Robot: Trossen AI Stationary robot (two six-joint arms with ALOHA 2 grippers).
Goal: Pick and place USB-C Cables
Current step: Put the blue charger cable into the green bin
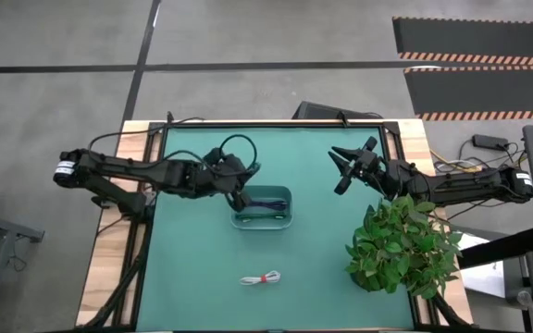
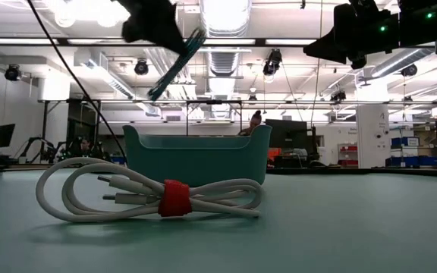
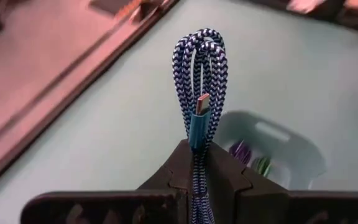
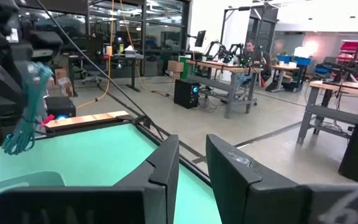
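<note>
My left gripper (image 1: 240,195) hangs over the left end of the pale tray (image 1: 283,220), shut on a teal braided USB-C cable bundle (image 3: 200,74). In the low view this bundle (image 2: 175,67) slants down above the tray (image 2: 196,158). A dark blue cable (image 1: 266,200) and a green one (image 3: 263,165) lie inside the tray. A white cable with a red tie (image 1: 262,278) lies on the mat near the front edge. My right gripper (image 1: 347,167) waits open, raised over the far right of the mat, holding nothing. My left gripper pinches the teal bundle's strands (image 3: 197,135) between its two fingers, beside a metal plug. The folded loop end (image 3: 201,41) sticks out past the fingertips. The bundle slants down from the fingers, lifted clear above the tray.
A potted green plant (image 1: 402,246) stands at the mat's right front corner. The robot's black wires (image 1: 234,148) loop over the mat behind the left gripper. Wooden table edges (image 1: 109,259) flank the green mat (image 1: 192,259).
</note>
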